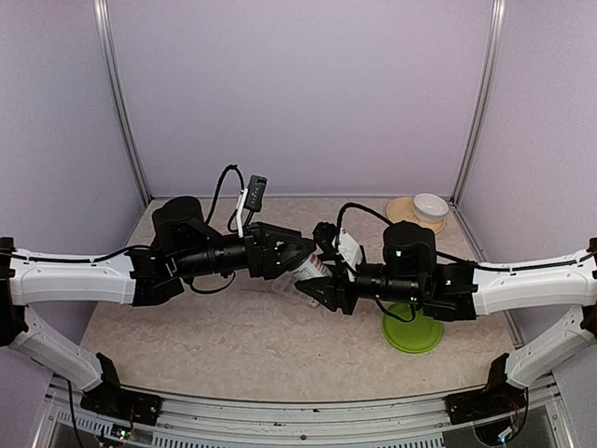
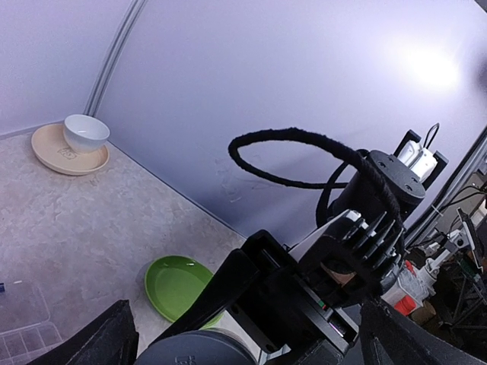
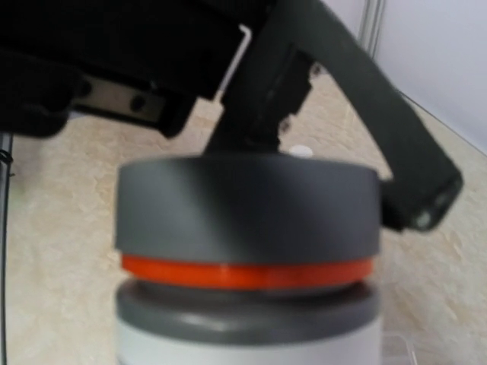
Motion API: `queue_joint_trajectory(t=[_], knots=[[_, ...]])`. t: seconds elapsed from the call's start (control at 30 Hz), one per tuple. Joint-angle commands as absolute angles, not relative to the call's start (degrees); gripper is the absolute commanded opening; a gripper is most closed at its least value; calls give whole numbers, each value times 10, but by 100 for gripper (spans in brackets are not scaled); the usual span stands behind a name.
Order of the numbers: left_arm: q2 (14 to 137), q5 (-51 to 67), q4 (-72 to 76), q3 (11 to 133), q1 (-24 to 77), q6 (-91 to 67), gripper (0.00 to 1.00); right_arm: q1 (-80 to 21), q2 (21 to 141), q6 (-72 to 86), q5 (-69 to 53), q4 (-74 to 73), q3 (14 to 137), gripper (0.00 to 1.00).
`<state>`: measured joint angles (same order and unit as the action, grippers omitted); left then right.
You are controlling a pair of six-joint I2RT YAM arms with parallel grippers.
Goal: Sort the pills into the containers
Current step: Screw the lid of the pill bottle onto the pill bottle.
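Note:
A white pill bottle (image 1: 312, 270) with a grey cap (image 3: 247, 205) and an orange ring (image 3: 247, 272) hangs above the table's middle. My right gripper (image 1: 313, 291) is shut on its body; its fingers do not show in the right wrist view. My left gripper (image 1: 302, 256) stands open around the cap (image 2: 194, 351), with a gap on one side. A corner of the clear pill box with its containers (image 2: 23, 319) lies below on the table. No loose pills show.
A round green plate (image 1: 412, 331) lies under the right arm, also in the left wrist view (image 2: 179, 285). A white bowl (image 1: 430, 205) on a tan saucer (image 1: 407, 213) stands at the back right corner. Purple walls close in three sides.

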<state>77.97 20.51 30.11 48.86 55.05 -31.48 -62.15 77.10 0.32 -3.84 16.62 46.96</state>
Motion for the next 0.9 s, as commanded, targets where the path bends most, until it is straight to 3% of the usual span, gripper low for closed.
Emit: queue_joint_trajectory(t=[0.0,0.57,0.87], knots=[[778,261,366,495,562,-323,99,-624,784,13,-46,179,486,20],[759,138,169,513,530,-353,99,-623,714,-40,18,122,474,21],[784,168,149,539,522,-385,99,-623,719,-82,54,90,487,21]])
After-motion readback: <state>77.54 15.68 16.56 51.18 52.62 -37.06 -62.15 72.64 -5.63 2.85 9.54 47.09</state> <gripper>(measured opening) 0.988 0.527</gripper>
